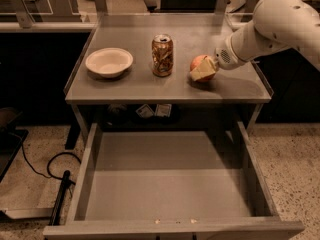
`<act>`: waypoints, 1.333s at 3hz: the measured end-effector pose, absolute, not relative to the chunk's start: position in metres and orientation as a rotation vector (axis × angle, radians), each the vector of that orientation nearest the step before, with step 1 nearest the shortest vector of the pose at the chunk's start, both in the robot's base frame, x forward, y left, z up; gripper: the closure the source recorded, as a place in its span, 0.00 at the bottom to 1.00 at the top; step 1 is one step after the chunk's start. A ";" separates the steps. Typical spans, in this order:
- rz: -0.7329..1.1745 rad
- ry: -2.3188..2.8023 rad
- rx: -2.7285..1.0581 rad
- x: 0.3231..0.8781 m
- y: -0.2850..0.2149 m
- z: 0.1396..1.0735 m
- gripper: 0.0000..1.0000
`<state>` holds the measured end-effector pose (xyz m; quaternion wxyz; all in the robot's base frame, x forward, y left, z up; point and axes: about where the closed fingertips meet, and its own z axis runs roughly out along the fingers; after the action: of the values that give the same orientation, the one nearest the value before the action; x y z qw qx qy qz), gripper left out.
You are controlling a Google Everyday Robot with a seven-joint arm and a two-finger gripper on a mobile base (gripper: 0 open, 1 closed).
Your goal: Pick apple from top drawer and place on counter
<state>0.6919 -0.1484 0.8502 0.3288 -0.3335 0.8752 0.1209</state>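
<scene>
The red-orange apple [197, 64] is on or just above the grey counter [130, 86], right of the soda can. My gripper [202, 70] reaches in from the right on a white arm and its pale fingers [204, 72] are closed around the apple. Whether the apple rests on the surface I cannot tell. The top drawer [170, 224] is pulled fully open below the counter and holds nothing.
A soda can [162, 55] stands mid-counter, close left of the apple. A white bowl [109, 61] sits at the counter's left. Small items [152, 110] lie on a shelf under the counter. A black cable [55, 171] lies on the floor at left.
</scene>
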 end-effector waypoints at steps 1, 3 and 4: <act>0.324 2.296 -0.882 0.695 -0.158 0.840 1.00; 0.325 2.296 -0.884 0.695 -0.160 0.838 0.64; 0.325 2.296 -0.884 0.695 -0.160 0.838 0.39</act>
<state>0.6951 -0.1597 0.8375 0.3237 -0.3370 0.8753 0.1241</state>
